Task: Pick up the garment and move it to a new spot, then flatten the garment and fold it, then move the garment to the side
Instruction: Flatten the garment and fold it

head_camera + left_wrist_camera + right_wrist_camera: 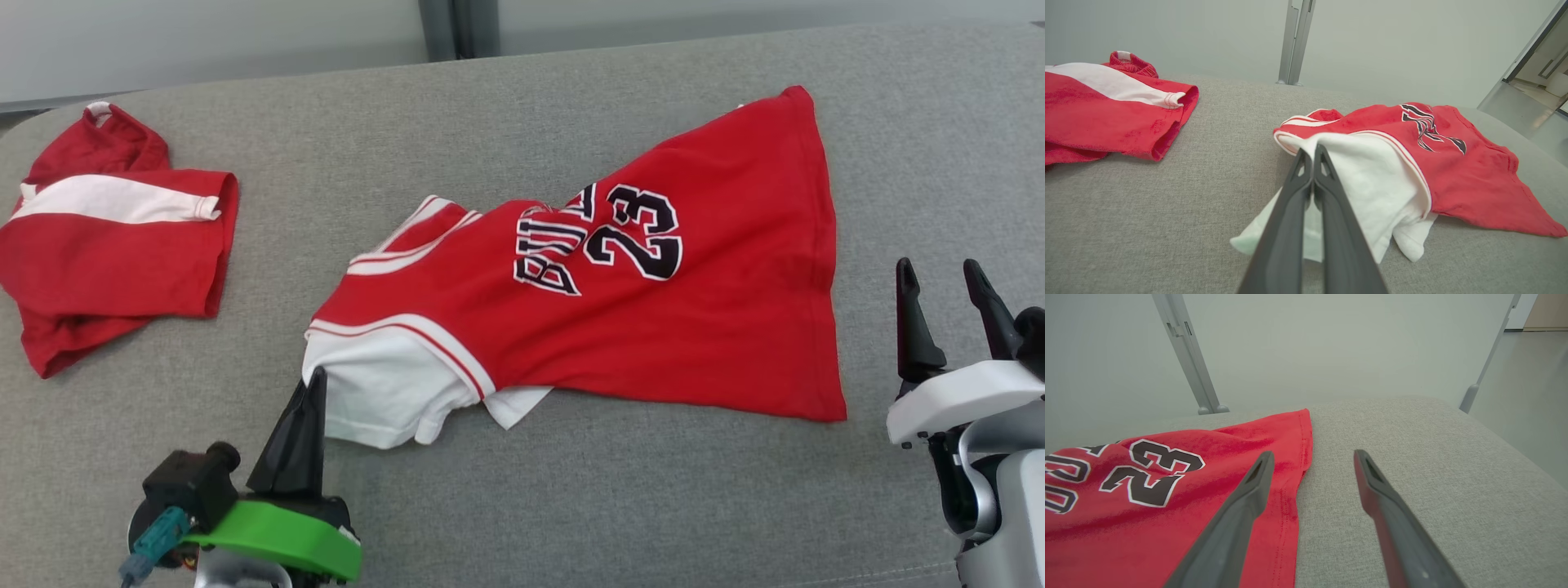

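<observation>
The garment (pixel 653 310) is a red jersey with dark "23" lettering and a white sleeve, lying crumpled across the middle of the grey cushion. My left gripper (pixel 314 377) is at the sleeve's near left corner, shut on the white fabric. In the left wrist view its fingers (pixel 1312 152) press together into the raised edge of the white sleeve (pixel 1372 179). My right gripper (pixel 947 282) stands open to the right of the jersey's hem, holding nothing. In the right wrist view, the right gripper (pixel 1312 457) hovers off to the right of the red hem (pixel 1290 465), its left finger only overlapping the cloth in the picture.
A second red garment with a white stripe (pixel 114 237) lies folded at the far left of the grey cushion (pixel 571 506). A pale wall with a metal post (pixel 445 28) runs behind. The cushion's edge drops off at the right (pixel 1515 449).
</observation>
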`<state>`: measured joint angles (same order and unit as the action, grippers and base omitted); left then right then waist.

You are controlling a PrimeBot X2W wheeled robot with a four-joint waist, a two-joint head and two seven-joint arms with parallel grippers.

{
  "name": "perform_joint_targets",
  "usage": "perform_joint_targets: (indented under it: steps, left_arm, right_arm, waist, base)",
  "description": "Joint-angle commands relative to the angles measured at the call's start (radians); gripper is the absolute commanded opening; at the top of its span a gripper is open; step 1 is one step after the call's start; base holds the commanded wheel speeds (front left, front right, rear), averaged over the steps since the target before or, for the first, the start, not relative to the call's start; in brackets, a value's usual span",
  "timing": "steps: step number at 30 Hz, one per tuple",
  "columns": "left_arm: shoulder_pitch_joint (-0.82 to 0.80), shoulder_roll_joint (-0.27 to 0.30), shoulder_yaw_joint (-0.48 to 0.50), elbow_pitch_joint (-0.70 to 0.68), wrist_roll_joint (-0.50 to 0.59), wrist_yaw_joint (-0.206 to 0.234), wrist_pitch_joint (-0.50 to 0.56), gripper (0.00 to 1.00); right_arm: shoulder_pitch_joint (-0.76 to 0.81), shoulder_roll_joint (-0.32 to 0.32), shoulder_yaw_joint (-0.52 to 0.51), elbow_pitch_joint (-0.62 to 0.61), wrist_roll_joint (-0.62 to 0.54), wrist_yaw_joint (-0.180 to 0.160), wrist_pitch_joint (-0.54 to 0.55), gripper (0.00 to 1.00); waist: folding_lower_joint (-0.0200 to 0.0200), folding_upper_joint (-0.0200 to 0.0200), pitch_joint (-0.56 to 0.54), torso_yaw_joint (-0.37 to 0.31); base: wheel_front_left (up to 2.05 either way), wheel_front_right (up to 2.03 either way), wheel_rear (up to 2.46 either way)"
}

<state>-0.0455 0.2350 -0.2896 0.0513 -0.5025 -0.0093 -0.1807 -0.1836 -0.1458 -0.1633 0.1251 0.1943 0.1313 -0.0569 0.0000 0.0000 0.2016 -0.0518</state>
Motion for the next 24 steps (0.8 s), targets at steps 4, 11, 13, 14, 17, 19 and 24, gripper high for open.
perform_joint_targets:
  steps: [4, 11, 13, 14, 17, 19, 24]
  left_arm:
    - [0.09, 0.01, 0.012, -0.072, -0.04, 0.038, 0.051, 0.0]
    - [0.08, -0.013, 0.004, 0.008, -0.06, 0.038, 0.063, 0.09]
    - [0.063, -0.023, 0.0, 0.043, -0.064, 0.032, 0.051, 0.21]
    - [0.057, -0.029, -0.001, 0.059, -0.068, 0.028, 0.043, 0.25]
    - [0.036, -0.045, -0.002, 0.113, -0.062, 0.021, 0.007, 0.86]
    - [0.023, -0.054, 0.0, 0.142, -0.058, 0.019, -0.017, 1.0]
    - [0.004, -0.062, 0.017, 0.169, -0.033, 0.02, -0.065, 1.0]
  right_arm:
    - [0.02, 0.007, -0.049, 0.025, -0.028, -0.001, 0.005, 1.0]
    - [0.04, -0.001, -0.181, 0.051, -0.077, -0.001, -0.006, 1.0]
    - [0.049, 0.0, -0.208, 0.046, -0.09, -0.001, -0.001, 1.0]
    - [0.052, 0.002, -0.219, 0.043, -0.093, -0.001, 0.0, 1.0]
    - [0.067, 0.006, -0.232, 0.039, -0.097, -0.001, -0.002, 1.0]
    - [0.079, 0.006, -0.223, 0.038, -0.092, -0.001, -0.01, 1.0]
    - [0.091, 0.016, -0.154, 0.022, -0.082, -0.001, -0.064, 1.0]
  waist:
    - [0.0, 0.0, -0.008, 0.025]
    - [0.0, 0.0, -0.007, 0.009]
    - [0.0, 0.0, -0.008, 0.0]
    - [0.0, 0.0, -0.009, -0.004]
    - [0.0, 0.0, -0.015, -0.015]
    - [0.0, 0.0, -0.021, -0.021]
    - [0.0, 0.0, -0.039, -0.026]
  base:
    - [0.0, 0.0, 0.0]
    - [0.0, 0.0, 0.0]
    - [0.0, 0.0, 0.0]
    - [0.0, 0.0, 0.0]
    - [0.0, 0.0, 0.0]
    - [0.0, 0.0, 0.0]
    - [0.0, 0.0, 0.0]
